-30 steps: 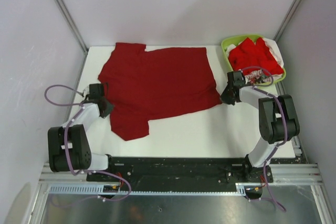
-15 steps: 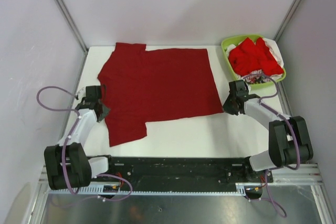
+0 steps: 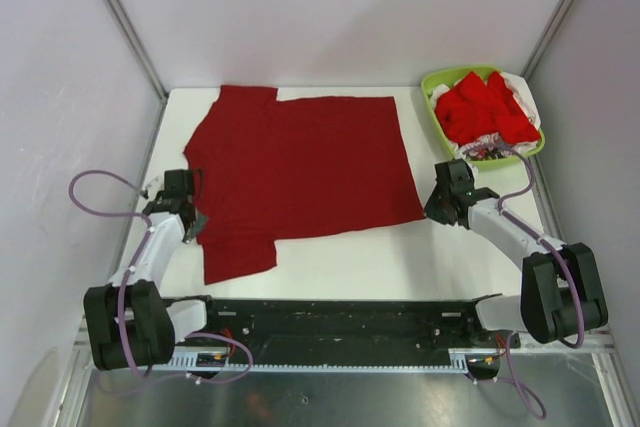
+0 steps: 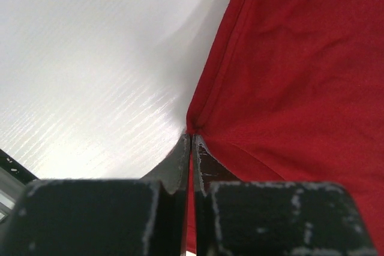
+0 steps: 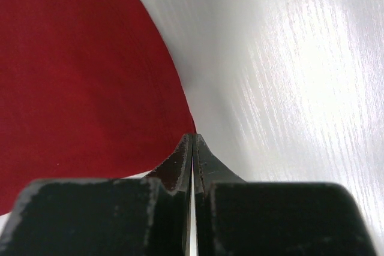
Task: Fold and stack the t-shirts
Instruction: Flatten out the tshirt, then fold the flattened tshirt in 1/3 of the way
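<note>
A plain dark crimson t-shirt lies spread flat on the white table, with one sleeve at the near left. My left gripper is shut on the shirt's left edge. In the left wrist view red cloth shows between its closed jaws. My right gripper is shut at the shirt's near right corner. In the right wrist view the cloth ends in a point at the jaw tips. Brighter red shirts lie heaped in the basket.
A lime-green plastic basket stands at the far right corner, with white and patterned fabric at its near side. Grey walls and metal frame posts enclose the table. A black rail runs along the near edge.
Both grippers have pulled toward the near edge, dragging the crimson shirt with them. The shirt now lies flatter and squarer, with its wrinkles drawn out.
</note>
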Available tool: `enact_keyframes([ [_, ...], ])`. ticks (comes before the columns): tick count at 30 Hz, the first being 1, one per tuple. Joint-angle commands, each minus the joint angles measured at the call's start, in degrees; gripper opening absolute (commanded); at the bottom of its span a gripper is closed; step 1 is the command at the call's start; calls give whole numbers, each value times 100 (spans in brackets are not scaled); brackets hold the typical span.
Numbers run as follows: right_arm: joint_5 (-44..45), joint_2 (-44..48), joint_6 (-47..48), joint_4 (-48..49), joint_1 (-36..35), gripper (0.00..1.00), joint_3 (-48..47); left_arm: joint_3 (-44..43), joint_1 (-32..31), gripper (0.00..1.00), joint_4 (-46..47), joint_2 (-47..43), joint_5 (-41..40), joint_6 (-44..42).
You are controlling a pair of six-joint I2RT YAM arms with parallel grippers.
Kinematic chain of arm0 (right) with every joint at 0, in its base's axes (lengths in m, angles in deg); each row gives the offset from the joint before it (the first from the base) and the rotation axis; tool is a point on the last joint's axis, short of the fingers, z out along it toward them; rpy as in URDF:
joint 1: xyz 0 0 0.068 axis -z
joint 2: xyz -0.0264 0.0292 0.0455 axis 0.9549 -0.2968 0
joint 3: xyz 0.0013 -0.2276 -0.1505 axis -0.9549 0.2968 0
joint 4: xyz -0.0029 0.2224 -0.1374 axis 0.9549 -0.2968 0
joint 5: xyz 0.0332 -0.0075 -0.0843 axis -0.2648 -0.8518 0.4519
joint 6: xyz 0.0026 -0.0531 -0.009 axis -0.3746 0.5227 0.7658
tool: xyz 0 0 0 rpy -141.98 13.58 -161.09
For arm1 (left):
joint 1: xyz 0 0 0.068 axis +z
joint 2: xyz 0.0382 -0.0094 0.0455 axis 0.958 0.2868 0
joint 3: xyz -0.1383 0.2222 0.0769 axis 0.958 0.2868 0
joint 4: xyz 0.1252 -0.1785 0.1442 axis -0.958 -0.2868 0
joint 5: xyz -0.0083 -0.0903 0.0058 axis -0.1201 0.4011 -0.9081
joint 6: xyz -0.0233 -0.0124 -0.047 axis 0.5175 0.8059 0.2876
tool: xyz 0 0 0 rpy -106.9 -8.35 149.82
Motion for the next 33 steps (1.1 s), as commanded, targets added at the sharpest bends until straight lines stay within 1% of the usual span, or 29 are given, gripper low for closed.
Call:
enact_keyframes([
  [1,147,1,4,358,-17,0,-143,-521,-23,1,-38,147,-151,-178],
  [8,211,-743,56,809,-76,0,-668,-1320,-308,0,7,1075,-122,-383],
  [15,340,-1313,162,1042,-83,0,-1247,-1824,-368,0,222,1566,101,-660],
  [22,435,-1703,279,1082,-15,0,-1723,-2179,-371,0,300,1896,275,-831],
  [33,322,-2122,342,1195,193,0,-2090,-2670,-366,0,347,2244,451,-896],
])
